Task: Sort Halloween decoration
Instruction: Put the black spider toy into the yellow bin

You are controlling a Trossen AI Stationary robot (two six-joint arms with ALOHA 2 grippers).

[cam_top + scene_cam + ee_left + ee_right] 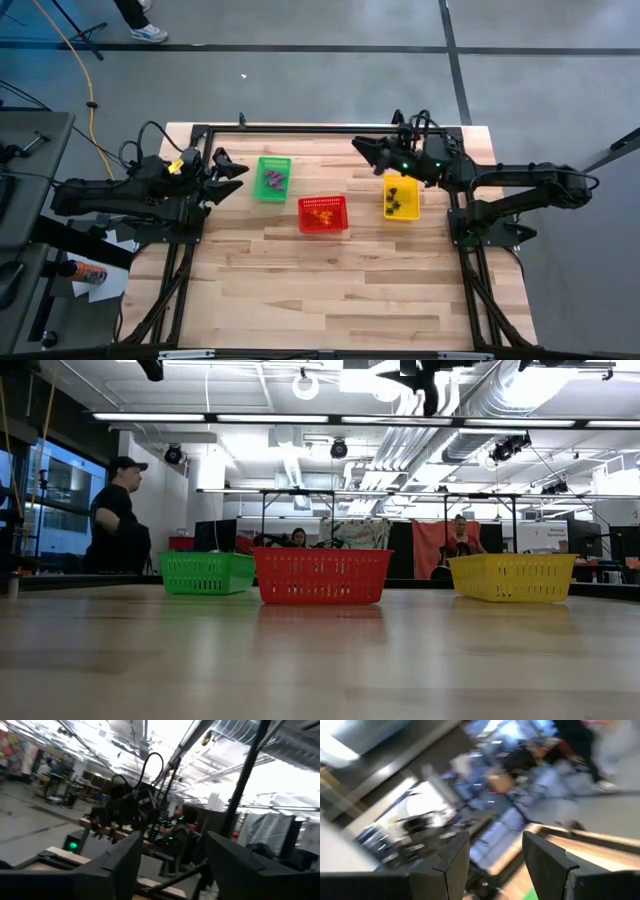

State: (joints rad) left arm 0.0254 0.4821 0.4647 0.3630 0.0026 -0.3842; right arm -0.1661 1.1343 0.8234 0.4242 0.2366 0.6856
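Three mesh baskets stand in a row on the far half of the wooden table. The green basket [272,178] holds purple trinkets [275,180], the red basket [323,214] orange trinkets [322,212], the yellow basket [400,197] black trinkets [398,196]. My left gripper [238,170] hovers open left of the green basket, raised off the table, with nothing between its fingers [125,865]. My right gripper [362,150] hovers open above the table's far part, between the green and yellow baskets, its fingers [455,860] apart and holding nothing.
The near half of the table [330,290] is bare wood. Black frame rails [300,128] run along the table's far edge and sides. People show in the room beyond the table in the low view [118,515].
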